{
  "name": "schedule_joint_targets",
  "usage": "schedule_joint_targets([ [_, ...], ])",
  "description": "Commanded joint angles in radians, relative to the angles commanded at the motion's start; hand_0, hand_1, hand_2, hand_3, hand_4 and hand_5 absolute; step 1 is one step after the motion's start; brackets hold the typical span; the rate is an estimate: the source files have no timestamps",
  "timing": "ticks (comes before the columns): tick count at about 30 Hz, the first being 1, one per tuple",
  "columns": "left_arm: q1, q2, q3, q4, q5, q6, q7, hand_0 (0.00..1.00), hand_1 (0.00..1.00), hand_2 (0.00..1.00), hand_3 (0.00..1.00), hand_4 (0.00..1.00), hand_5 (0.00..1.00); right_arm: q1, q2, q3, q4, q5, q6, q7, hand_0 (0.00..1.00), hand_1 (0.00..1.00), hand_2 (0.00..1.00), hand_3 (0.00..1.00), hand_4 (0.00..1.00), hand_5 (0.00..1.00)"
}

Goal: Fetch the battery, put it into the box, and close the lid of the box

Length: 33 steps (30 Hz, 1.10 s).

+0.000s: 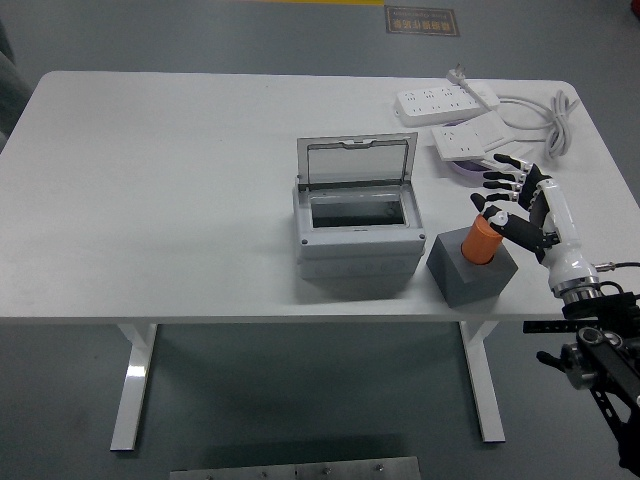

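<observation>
battery (481, 240) stands upright in grey holder block (471, 267), long axis vertical, right of the open box (356, 237). right hand (520, 207) just beside it on its right, fingers spread, thumb at the top, nothing gripped yet. left hand unseen.

Lighting looks even and bright from where I sit, diffuse overhead. White table (150, 200) reads clean, not blown out. Soft shadow falls toward the near edge under the grey box (357, 235) and the holder block (470, 270). Box lid (357, 162) shows a dull sheen, possibly reflection. Focus is decent mid-frame; right hand (520, 205) fingers look slightly soft. Mild edge distortion.
</observation>
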Motion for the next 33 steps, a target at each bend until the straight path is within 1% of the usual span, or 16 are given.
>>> schedule_joint_targets([
  [1, 0.0, 0.0, 0.0, 0.0, 0.001, 0.0, 0.0, 0.632, 0.698, 0.573, 0.541, 0.5, 0.002, 0.0, 0.0, -0.003, -0.002, 0.002, 0.0, 0.001, 0.549, 0.603, 0.585, 0.692, 0.83, 0.154],
  [2, 0.0, 0.0, -0.001, 0.0, 0.001, 0.0, 0.0, 0.632, 0.698, 0.573, 0.541, 0.5, 0.002, 0.0, 0.0, -0.006, -0.003, 0.004, 0.0, 0.002, 0.542, 0.584, 0.543, 0.623, 0.826, 0.158],
  [8, -0.002, -0.002, -0.002, 0.0, 0.005, -0.001, 0.0, 0.632, 0.698, 0.573, 0.541, 0.5, 0.002, 0.002, 0.002, -0.028, -0.009, 0.005, 0.007, -0.005, 0.542, 0.584, 0.543, 0.623, 0.826, 0.158],
  [9, -0.003, -0.002, -0.002, 0.0, 0.005, -0.001, 0.0, 0.632, 0.698, 0.573, 0.541, 0.5, 0.002, 0.002, 0.002, -0.033, -0.01, 0.004, 0.008, -0.008, 0.519, 0.557, 0.519, 0.596, 0.822, 0.159],
  [20, -0.013, -0.001, -0.001, 0.0, 0.01, -0.003, -0.003, 0.632, 0.698, 0.573, 0.541, 0.5, 0.002, 0.006, 0.005, -0.06, -0.026, -0.006, 0.012, -0.022, 0.53, 0.566, 0.518, 0.597, 0.819, 0.166],
  [21, -0.014, 0.0, 0.0, 0.0, 0.009, -0.003, -0.004, 0.632, 0.698, 0.573, 0.541, 0.5, 0.002, 0.006, 0.006, -0.063, -0.028, -0.006, 0.012, -0.023, 0.543, 0.589, 0.531, 0.615, 0.81, 0.155],
  [32, -0.025, 0.003, 0.008, 0.0, 0.009, 0.0, -0.014, 0.632, 0.698, 0.573, 0.541, 0.5, 0.002, 0.013, 0.014, -0.081, -0.042, -0.013, 0.017, -0.033, 0.552, 0.593, 0.535, 0.627, 0.807, 0.157],
  [33, -0.026, 0.003, 0.008, 0.0, 0.009, 0.0, -0.015, 0.632, 0.698, 0.573, 0.541, 0.5, 0.002, 0.014, 0.014, -0.082, -0.042, -0.014, 0.017, -0.033, 0.557, 0.602, 0.538, 0.64, 0.804, 0.15],
])
